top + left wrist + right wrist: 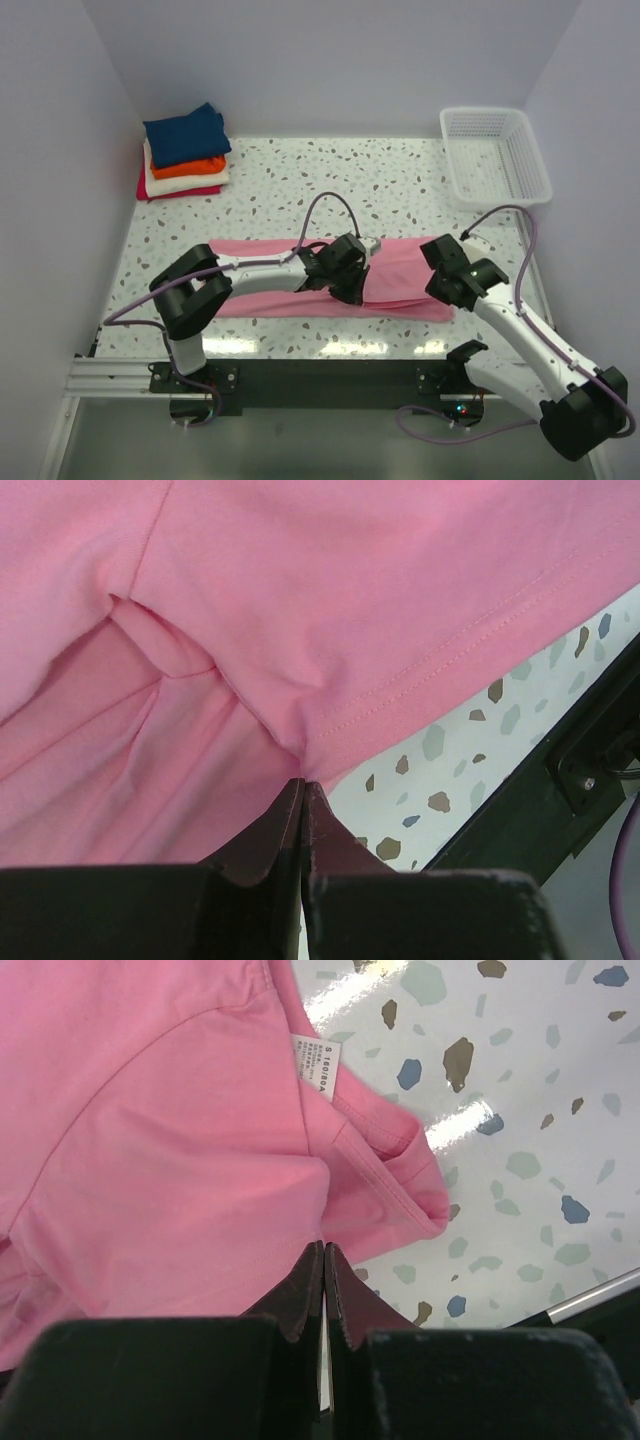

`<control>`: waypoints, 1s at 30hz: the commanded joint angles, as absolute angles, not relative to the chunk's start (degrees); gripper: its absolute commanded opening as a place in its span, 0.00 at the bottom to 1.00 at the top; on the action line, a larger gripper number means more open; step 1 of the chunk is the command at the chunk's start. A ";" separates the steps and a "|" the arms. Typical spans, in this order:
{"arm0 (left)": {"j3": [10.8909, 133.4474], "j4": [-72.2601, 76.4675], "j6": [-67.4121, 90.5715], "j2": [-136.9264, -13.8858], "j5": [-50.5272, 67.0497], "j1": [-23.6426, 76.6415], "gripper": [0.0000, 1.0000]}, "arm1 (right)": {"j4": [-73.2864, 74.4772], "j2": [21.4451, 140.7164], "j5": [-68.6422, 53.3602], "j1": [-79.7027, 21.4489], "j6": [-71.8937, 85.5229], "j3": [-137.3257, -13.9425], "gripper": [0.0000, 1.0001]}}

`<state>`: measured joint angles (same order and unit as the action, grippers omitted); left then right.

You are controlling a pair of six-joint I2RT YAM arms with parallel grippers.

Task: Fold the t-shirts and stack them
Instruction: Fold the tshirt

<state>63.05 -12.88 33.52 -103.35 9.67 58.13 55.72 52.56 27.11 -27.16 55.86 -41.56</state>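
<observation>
Wrist views alone show left end effector (303, 782) and right end effector (324, 1247) apparently pinching pink t-shirt (350, 600).

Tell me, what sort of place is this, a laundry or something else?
Probably a robotics test booth: plain walls box in a speckled table, and a left arm and right arm mounted at its edge hold a pink t-shirt.
</observation>
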 commanded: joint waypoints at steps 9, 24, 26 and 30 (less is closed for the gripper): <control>70.05 -15.56 32.34 -105.03 13.61 55.64 0.09 | 46.41 65.12 24.26 -25.31 49.22 -50.17 0.00; 67.50 -11.78 34.45 -106.17 20.57 47.99 0.13 | 37.00 79.71 19.07 -18.19 43.51 -58.44 0.00; 67.59 -12.04 34.19 -105.47 20.30 47.46 0.14 | 36.30 82.86 18.20 -18.19 42.81 -60.80 0.00; 67.59 -13.44 33.49 -103.89 18.90 46.67 0.16 | 35.42 87.88 17.75 -18.11 41.93 -64.15 0.00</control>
<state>67.61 -14.31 33.82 -106.78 18.65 47.29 38.46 85.38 18.44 -18.26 43.79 -60.60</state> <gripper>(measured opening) 0.151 0.008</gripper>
